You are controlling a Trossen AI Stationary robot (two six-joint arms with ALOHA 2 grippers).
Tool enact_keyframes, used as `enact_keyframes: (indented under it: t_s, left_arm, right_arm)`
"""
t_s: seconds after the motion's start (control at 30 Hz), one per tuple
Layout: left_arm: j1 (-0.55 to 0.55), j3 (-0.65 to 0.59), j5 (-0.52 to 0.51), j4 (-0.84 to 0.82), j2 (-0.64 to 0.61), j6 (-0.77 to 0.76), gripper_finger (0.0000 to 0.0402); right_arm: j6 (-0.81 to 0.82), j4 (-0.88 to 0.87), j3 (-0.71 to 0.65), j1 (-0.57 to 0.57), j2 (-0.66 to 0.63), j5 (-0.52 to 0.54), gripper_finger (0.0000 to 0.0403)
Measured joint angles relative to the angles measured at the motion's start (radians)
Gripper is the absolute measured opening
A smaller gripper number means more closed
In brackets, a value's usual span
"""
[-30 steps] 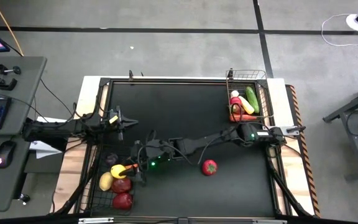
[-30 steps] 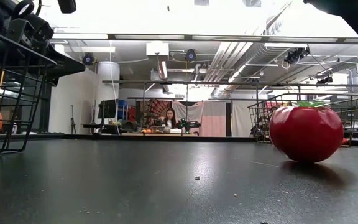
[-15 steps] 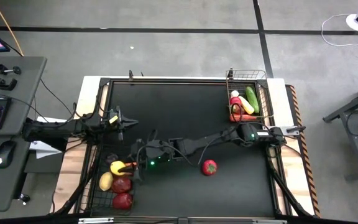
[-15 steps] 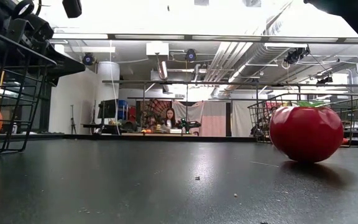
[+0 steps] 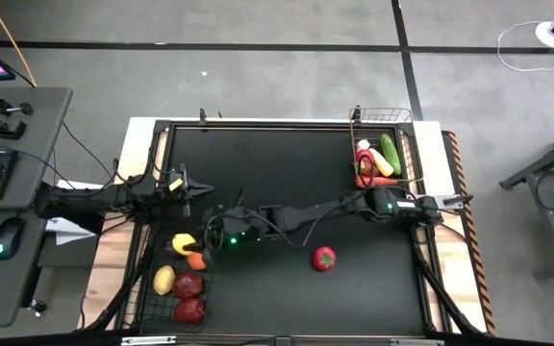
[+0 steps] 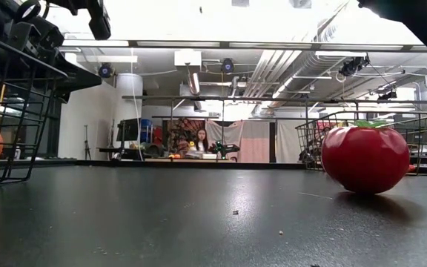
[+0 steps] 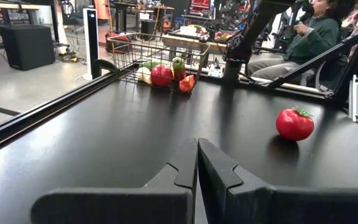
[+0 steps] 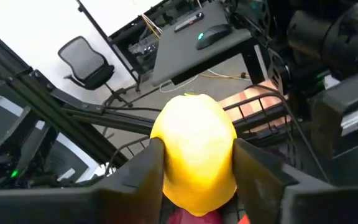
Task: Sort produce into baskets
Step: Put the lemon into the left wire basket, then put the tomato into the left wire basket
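Black tabletop: at its near-left corner the right gripper hangs over the dark basket, fingers pinching a yellow fruit across its middle (smooth, light, probably slippery). Left gripper waits, fingers pressed together.

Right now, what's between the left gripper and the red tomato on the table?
Only bare black tabletop lies between the shut left gripper and the red tomato, seen in the left wrist view.

No legible text, labels — or signs
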Motion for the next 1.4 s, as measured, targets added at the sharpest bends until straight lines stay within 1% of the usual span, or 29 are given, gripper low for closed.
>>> enact_keyframes:
  t_s: [0.1, 0.17, 0.27, 0.33, 0.37, 0.4, 0.5, 0.6, 0.7, 0.77, 0.83, 0.9, 0.97, 1.07, 1.17, 1.2, 1.27, 1.33, 1.4]
  left_arm:
    - [0.0, 0.0, 0.0, 0.0, 0.0, 0.0, 0.0]
    - [0.0, 0.0, 0.0, 0.0, 0.0, 0.0, 0.0]
    - [0.0, 0.0, 0.0, 0.0, 0.0, 0.0, 0.0]
    - [0.0, 0.0, 0.0, 0.0, 0.0, 0.0, 0.0]
    - [0.0, 0.0, 0.0, 0.0, 0.0, 0.0, 0.0]
    - [0.0, 0.0, 0.0, 0.0, 0.0, 0.0, 0.0]
    - [0.0, 0.0, 0.0, 0.0, 0.0, 0.0, 0.0]
    - [0.0, 0.0, 0.0, 0.0, 0.0, 0.0, 0.0]
    - [0.0, 0.0, 0.0, 0.001, 0.0, 0.0, 0.0]
    - [0.0, 0.0, 0.0, -0.001, 0.0, 0.0, 0.0]
    - [0.0, 0.0, 0.0, 0.0, 0.0, 0.0, 0.0]
    - [0.0, 0.0, 0.0, 0.0, 0.0, 0.0, 0.0]
    - [0.0, 0.0, 0.0, 0.001, 0.0, 0.0, 0.0]
    - [0.0, 0.0, 0.001, 0.0, 0.0, 0.0, 0.0]
    - [0.0, 0.0, 0.0, 0.0, 0.0, 0.0, 0.0]
    - [0.0, 0.0, 0.0, 0.0, 0.0, 0.0, 0.0]
    - [0.0, 0.0, 0.0, 0.0, 0.0, 0.0, 0.0]
    - [0.0, 0.0, 0.0, -0.001, 0.0, 0.0, 0.0]
    - [0.0, 0.0, 0.0, 0.0, 0.0, 0.0, 0.0]
  right_arm:
    - [0.033, -0.006, 0.0, 0.0, 0.0, 0.0, 0.0206]
    - [0.038, -0.022, 0.0, 0.0, -0.001, 0.0, 0.0251]
    - [0.002, -0.047, 0.0, 0.003, -0.001, 0.004, 0.0329]
    - [-0.012, -0.054, 0.0, 0.007, -0.001, 0.042, 0.0376]
    - [-0.011, -0.056, 0.0, 0.009, -0.001, 0.057, 0.0387]
    - [-0.011, -0.056, 0.0, 0.009, -0.001, 0.06, 0.0389]
    - [-0.012, -0.06, 0.0, 0.002, -0.001, 0.05, 0.0363]
    - [-0.033, -0.094, 0.0, -0.02, -0.014, -0.021, 0.034]
    - [-0.09, -0.208, 0.028, -0.046, -0.038, -0.132, 0.033]
    - [-0.123, -0.34, 0.066, -0.058, -0.054, -0.157, 0.0328]
    - [-0.177, -0.493, 0.097, -0.06, -0.073, -0.138, 0.0328]
    - [-0.226, -0.608, 0.07, -0.058, -0.12, -0.088, 0.0328]
    - [-0.257, -0.764, 0.056, -0.048, -0.159, -0.023, 0.0328]
    - [-0.298, -1.02, 0.049, -0.012, -0.188, 0.081, 0.0328]
    - [-0.315, -1.251, 0.046, 0.042, -0.187, 0.146, 0.0328]
    - [-0.323, -1.301, 0.042, 0.061, -0.186, 0.152, 0.0328]
    - [-0.329, -1.329, -0.003, 0.096, -0.196, 0.156, 0.0328]
    - [-0.325, -1.334, -0.096, 0.132, -0.235, 0.149, 0.0328]
    - [-0.295, -1.311, -0.227, 0.163, -0.302, 0.14, 0.0328]
